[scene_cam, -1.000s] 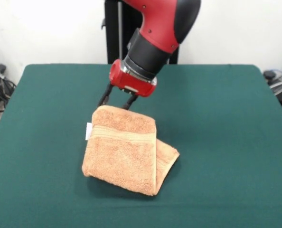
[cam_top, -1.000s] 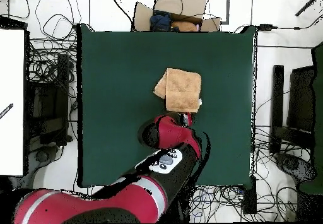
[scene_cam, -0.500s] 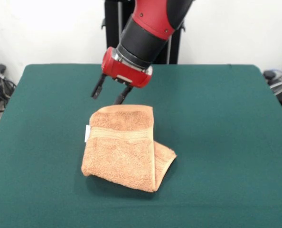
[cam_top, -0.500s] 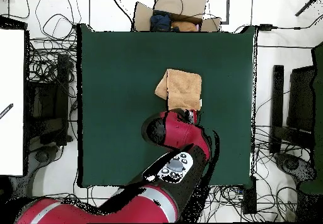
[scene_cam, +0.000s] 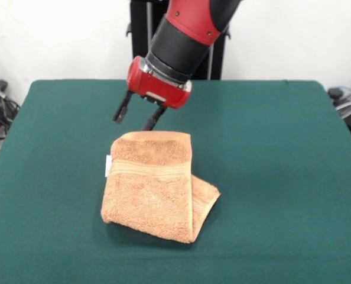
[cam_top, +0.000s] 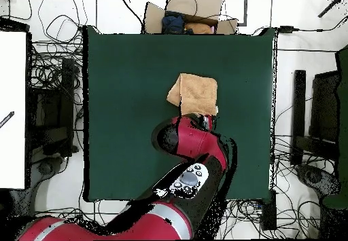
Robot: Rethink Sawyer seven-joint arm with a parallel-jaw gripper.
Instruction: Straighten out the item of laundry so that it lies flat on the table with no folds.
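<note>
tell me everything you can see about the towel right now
The towel is a small peach-orange terry cloth, folded over on itself into a rough rectangle. A woven band crosses it near the far edge, and a white tag sticks out on the picture's left in the front view. A lower layer pokes out at the right. It lies on the green table. The open gripper hangs just beyond its far edge, not touching it.

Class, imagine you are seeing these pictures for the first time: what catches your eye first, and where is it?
The peach-orange towel stands out against the dark green table: it lies folded over itself near the middle, a white tag on its edge. Just behind it the red and black arm comes down from above, and its gripper hangs open over the table, clear of the towel's far edge.
</note>
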